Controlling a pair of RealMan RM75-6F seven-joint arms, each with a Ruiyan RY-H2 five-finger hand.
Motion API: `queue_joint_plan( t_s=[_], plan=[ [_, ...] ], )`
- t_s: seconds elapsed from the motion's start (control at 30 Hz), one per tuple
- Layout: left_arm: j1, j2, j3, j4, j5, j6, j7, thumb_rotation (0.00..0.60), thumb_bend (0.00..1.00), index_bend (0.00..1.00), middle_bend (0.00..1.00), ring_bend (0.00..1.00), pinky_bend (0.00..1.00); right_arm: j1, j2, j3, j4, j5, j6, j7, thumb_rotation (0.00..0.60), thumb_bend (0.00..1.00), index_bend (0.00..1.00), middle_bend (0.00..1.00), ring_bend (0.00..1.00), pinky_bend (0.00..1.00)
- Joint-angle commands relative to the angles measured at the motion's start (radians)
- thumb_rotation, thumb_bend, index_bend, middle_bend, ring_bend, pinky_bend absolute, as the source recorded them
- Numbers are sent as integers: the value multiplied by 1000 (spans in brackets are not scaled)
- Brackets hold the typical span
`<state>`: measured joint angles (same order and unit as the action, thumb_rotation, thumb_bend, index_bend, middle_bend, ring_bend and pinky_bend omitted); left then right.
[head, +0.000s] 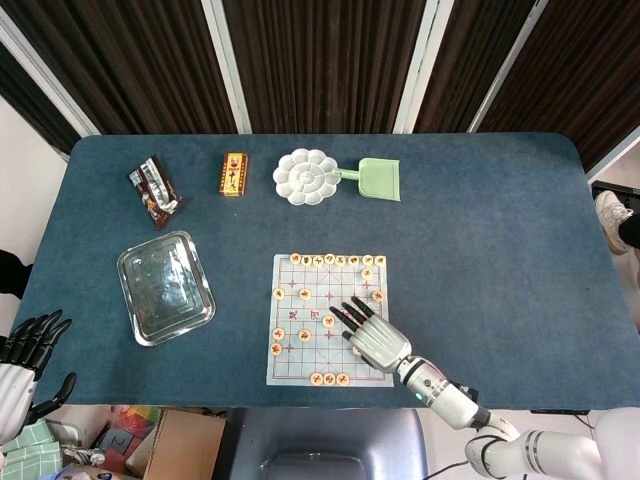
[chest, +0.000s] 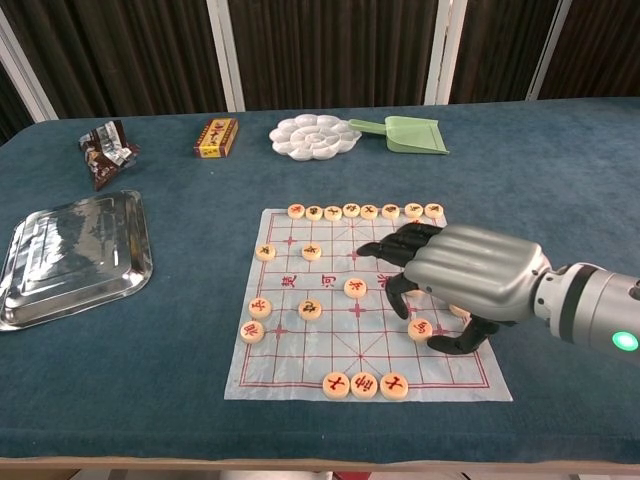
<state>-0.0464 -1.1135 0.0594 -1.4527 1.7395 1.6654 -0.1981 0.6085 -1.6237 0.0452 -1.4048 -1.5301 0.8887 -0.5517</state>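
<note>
Right hand (chest: 470, 285) over chessboard sheet (chest: 300, 375) right edge, fingers (chest: 395, 243) spread (holding nothing), bare cloth rightward

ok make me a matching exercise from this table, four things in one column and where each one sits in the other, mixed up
Things:
1. steel tray
2. green dustpan
3. right robot hand
4. snack packet

Places:
A. over the near right part of the chess sheet
B. far left of the table, beyond the tray
C. left of the chess sheet
D. far side, just right of the white flower-shaped palette

Pairs: 1-C, 2-D, 3-A, 4-B
</note>
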Motion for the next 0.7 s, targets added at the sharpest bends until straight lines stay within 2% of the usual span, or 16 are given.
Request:
queue_joint_plan(
  t_s=[0.03, 0.7],
  plan=[
    [0, -1, 0, 0, 1, -1, 3, 600, 417, 0, 0, 0, 80, 3, -1, -3, 1, 8, -1, -6, 600, 434, 569, 10, 0, 0],
    [0, -1, -1, 1, 0, -1, 1, 600, 417, 0, 0, 0, 80, 17, 0, -23, -5, 28, 26, 6, 600, 438, 636, 52, 0, 0]
  ],
)
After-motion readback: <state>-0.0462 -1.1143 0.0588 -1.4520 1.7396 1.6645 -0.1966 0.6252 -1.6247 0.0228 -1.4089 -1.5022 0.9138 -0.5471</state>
